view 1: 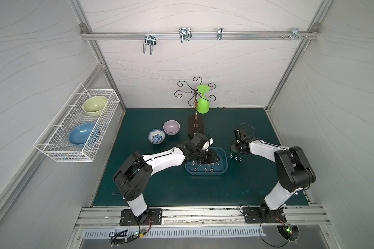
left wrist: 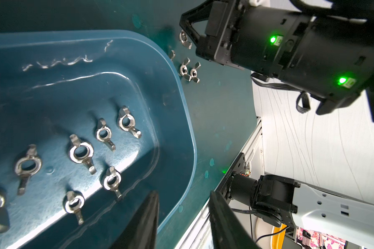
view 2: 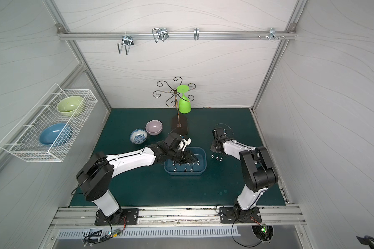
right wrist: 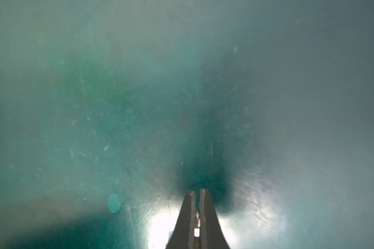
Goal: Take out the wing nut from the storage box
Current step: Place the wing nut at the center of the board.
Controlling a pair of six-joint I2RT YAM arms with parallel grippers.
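The dark-blue storage box [view 1: 205, 173] [view 2: 184, 172] sits mid-mat, and several silver wing nuts [left wrist: 81, 152] lie on its floor. My left gripper [left wrist: 183, 194] [view 1: 214, 158] [view 2: 193, 159] hovers low over the box's right part. It is open, with nothing between its dark fingers [left wrist: 147, 215]. A few more wing nuts [left wrist: 189, 71] [view 1: 235, 157] [view 2: 217, 157] lie on the mat just right of the box. My right gripper [right wrist: 197, 190] [view 1: 234, 151] points down at the mat beside them, closed on a wing nut.
A blue-patterned bowl [view 1: 156, 136] and a pink bowl [view 1: 171, 127] stand left of the box. Behind it is a wire glass rack [view 1: 195, 127] with a green glass [view 1: 202, 103]. A white wire basket [view 1: 78, 127] with two bowls hangs on the left wall.
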